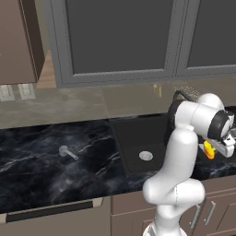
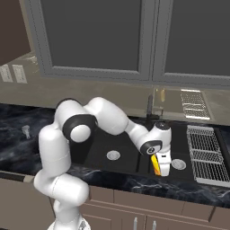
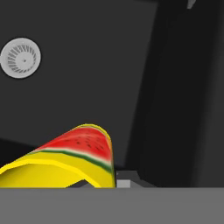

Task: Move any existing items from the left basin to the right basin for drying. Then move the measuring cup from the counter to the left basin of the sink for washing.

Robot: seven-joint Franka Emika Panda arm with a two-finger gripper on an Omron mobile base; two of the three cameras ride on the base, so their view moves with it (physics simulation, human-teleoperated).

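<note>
Yellow watermelon-print item (image 3: 74, 159) sits gripped in the claw (image 2: 158, 167), hanging long-axis down over the black right basin (image 2: 179, 152), its silver drain (image 2: 178, 164) just beside.

The yellow item (image 2: 156, 164) with a watermelon print hangs above the right basin (image 2: 179, 155). The pale measuring cup (image 1: 66, 151) lies on the counter (image 1: 37, 161), at 9 o'clock of the left basin (image 1: 138, 143).
</note>
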